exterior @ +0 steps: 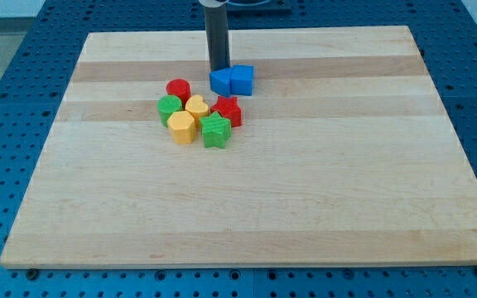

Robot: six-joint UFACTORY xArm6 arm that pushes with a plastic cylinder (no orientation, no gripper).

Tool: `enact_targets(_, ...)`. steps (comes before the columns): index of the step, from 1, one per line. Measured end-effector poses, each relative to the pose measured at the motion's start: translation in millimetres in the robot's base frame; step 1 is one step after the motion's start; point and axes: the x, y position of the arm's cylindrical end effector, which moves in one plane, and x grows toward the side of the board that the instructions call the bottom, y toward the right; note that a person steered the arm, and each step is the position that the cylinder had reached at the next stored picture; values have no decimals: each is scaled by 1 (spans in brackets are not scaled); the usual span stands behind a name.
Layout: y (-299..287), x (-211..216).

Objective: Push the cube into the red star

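Note:
The blue cube (220, 80) sits near the board's top centre, touching a second blue block (242, 79) on its left. The red star (228, 110) lies just below them, apart from the cube by a small gap. My tip (219, 69) stands right at the cube's top-left edge, touching or nearly touching it. The rod rises out of the view's top.
A cluster sits left of and below the red star: a red cylinder (178, 89), a green cylinder (169, 107), a yellow heart (195, 107), a yellow hexagon block (181, 127) and a green star (216, 131). The wooden board (305, 190) lies on a blue perforated table.

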Motion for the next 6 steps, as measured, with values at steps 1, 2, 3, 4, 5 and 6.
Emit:
enact_targets(1, -1, -1)
enact_targets(2, -3, -28)
enact_targets(3, 1, -47)
enact_targets(4, 12, -47)
enact_targets(5, 20, -46)
enact_targets(6, 27, -35)
